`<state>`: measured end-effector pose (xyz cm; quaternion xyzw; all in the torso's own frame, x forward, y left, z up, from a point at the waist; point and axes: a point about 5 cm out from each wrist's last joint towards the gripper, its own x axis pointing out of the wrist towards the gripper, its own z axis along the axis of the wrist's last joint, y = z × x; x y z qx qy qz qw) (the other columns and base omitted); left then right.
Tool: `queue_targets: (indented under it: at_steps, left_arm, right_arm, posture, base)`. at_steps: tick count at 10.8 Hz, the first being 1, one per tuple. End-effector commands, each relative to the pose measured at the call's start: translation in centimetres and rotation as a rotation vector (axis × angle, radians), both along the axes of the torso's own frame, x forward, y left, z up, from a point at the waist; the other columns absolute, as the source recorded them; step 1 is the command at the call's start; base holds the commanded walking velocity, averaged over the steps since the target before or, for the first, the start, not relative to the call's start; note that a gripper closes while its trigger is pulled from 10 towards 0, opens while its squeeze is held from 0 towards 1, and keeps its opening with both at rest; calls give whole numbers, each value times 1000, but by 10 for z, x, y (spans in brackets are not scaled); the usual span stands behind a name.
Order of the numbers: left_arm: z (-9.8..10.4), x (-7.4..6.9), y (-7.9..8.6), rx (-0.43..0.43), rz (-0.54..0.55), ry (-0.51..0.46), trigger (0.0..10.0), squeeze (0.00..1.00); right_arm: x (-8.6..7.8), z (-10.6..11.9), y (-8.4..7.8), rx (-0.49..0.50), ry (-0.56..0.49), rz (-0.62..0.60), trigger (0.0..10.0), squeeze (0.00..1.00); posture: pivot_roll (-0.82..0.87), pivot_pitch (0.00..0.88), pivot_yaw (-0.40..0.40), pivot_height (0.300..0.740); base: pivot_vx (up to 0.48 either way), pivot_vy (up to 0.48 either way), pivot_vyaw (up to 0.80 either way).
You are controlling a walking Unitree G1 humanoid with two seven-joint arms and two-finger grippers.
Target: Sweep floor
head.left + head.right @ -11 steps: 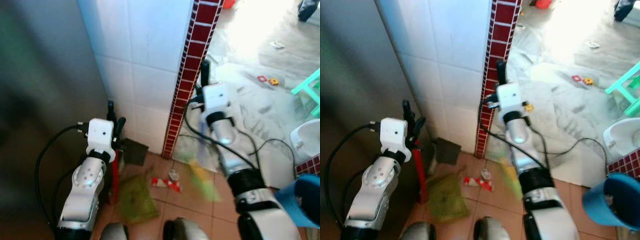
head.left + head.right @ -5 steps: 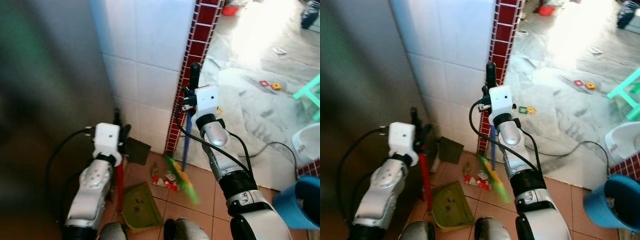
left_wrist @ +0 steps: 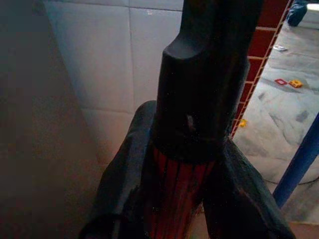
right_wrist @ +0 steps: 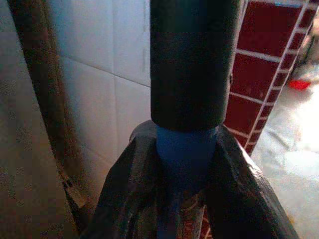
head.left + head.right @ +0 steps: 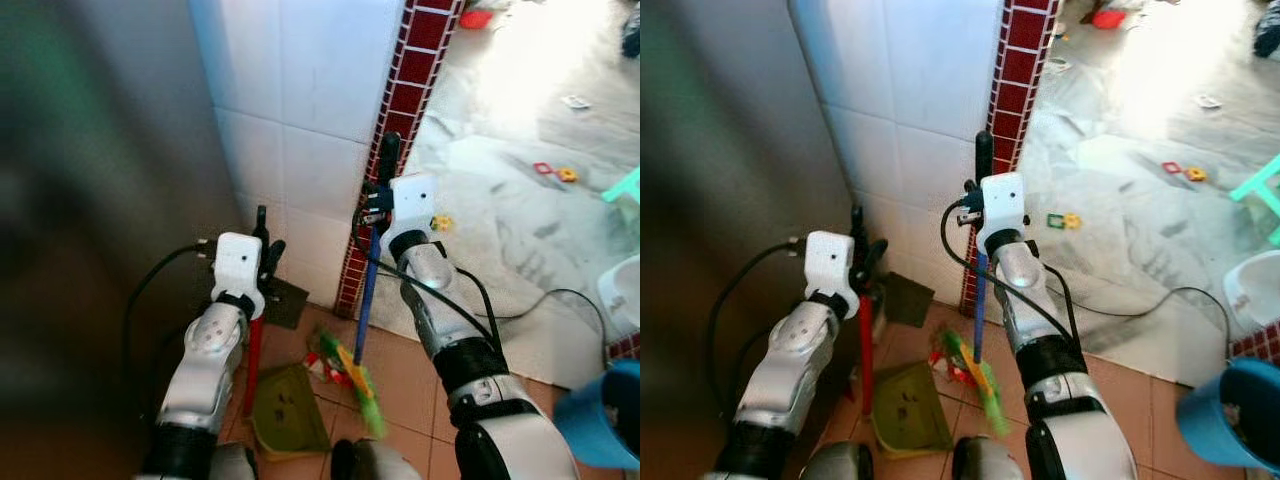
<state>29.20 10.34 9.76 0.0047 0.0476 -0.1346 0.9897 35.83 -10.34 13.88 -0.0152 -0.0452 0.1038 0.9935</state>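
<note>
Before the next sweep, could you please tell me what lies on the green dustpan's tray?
The green dustpan shows a few dark specks on its tray; the red-and-white wrappers lie on the tiles beside it, by the broom head. Its near edge is visible in front of the robot's body.

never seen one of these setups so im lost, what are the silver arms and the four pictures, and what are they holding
The silver arms belong to a walking humanoid robot; each ends in a gripper with two black fingers. The two wide pictures come from a camera pair on its head, looking down. The two close-ups come from cameras on its wrists, looking along the fingers.

The left gripper is shut on a red handle that runs down to a green dustpan on the tiled floor. The right gripper is shut on the blue broom handle; its green and yellow broom head rests on the floor beside the pan, next to a bit of red and white litter. A blue bucket stands at the robot's right.
</note>
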Motion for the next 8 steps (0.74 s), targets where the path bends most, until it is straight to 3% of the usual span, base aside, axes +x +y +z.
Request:
queue_targets:
  at_steps: [1, 4, 5, 7, 8]
  left_arm:
    - [-5, -3, -20, -145, -63, 52, 10000, 0]
    - [-6, -2, -22, -146, -64, 51, 10000, 0]
    - [-6, -2, -23, -146, -63, 52, 10000, 0]
    - [-7, -3, -23, -148, -58, 51, 10000, 0]
    - [-8, -3, -22, -150, -53, 53, 10000, 0]
  right_arm:
    - [5, 6, -2, 99, 27, -17, 10000, 0]
    - [12, 14, 10, 412, 204, 73, 10000, 0]
    - [13, 21, 12, 447, 198, 101, 10000, 0]
    - [13, 64, 17, 225, -46, 210, 10000, 0]
    - [11, 83, 16, 91, -183, 210, 10000, 0]
  posture:
    - [2, 78, -51, 740]
    - [-7, 75, -47, 740]
    - [-9, 77, -52, 740]
    - [-7, 79, -55, 740]
    - [-9, 81, -55, 740]
  base:
    - [0, 0, 0]
    - [0, 0, 0]
    - [0, 0, 0]
    - [0, 0, 0]
    - [0, 0, 0]
